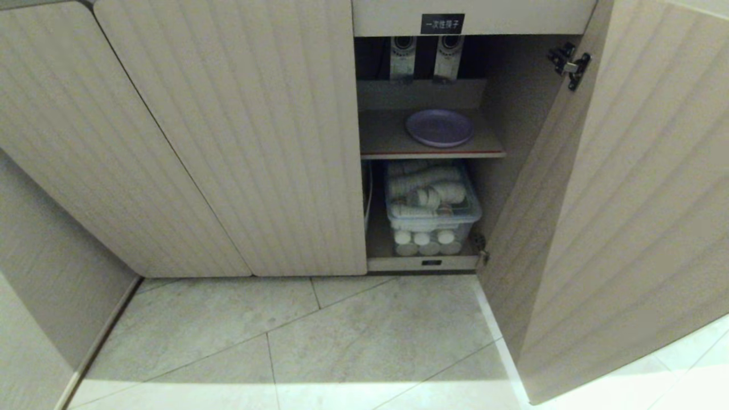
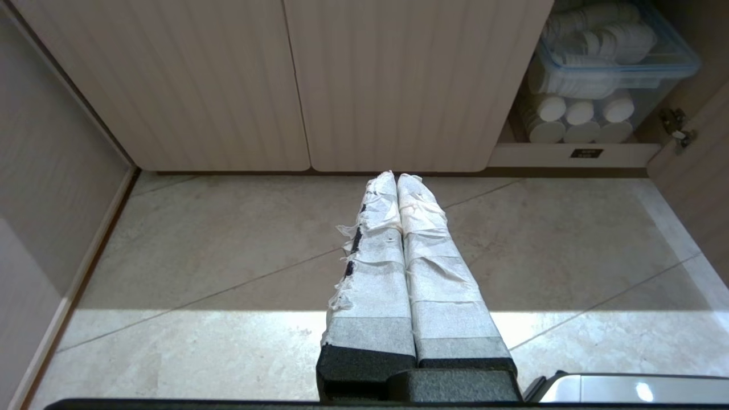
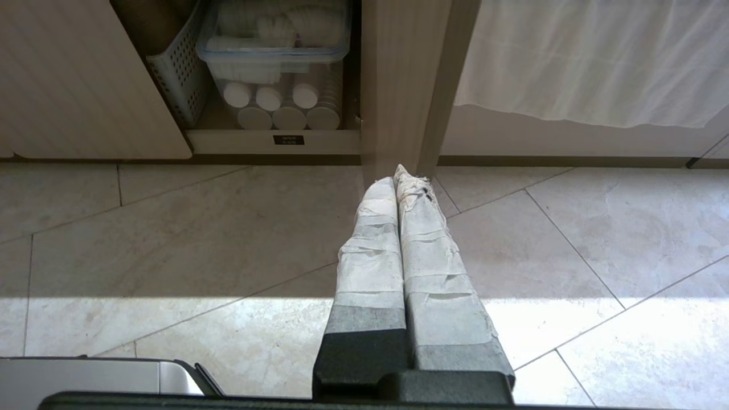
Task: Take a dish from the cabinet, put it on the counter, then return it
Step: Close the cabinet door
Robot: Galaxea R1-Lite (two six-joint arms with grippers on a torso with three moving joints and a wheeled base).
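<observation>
The lavender dish [image 1: 439, 127] lies flat on the inner shelf [image 1: 387, 142] of the open cabinet [image 1: 239, 142], under the small black label [image 1: 442, 24]. Neither arm shows in the head view. My left gripper [image 2: 397, 177] hangs shut over the floor tiles in front of the closed ribbed doors, its tape-wrapped fingers pressed together with nothing between them. My right gripper [image 3: 398, 176] is likewise shut and empty, low over the floor near the edge of the open door [image 3: 407, 80]. The counter is out of view.
Below the shelf stands a clear lidded bin [image 1: 433, 208] full of white cups. The cabinet door [image 1: 615, 216] stands swung open on the right. A perforated basket [image 3: 179, 68] sits beside the bin. A side wall [image 1: 51, 296] bounds the left; a white cloth [image 3: 592, 62] hangs at right.
</observation>
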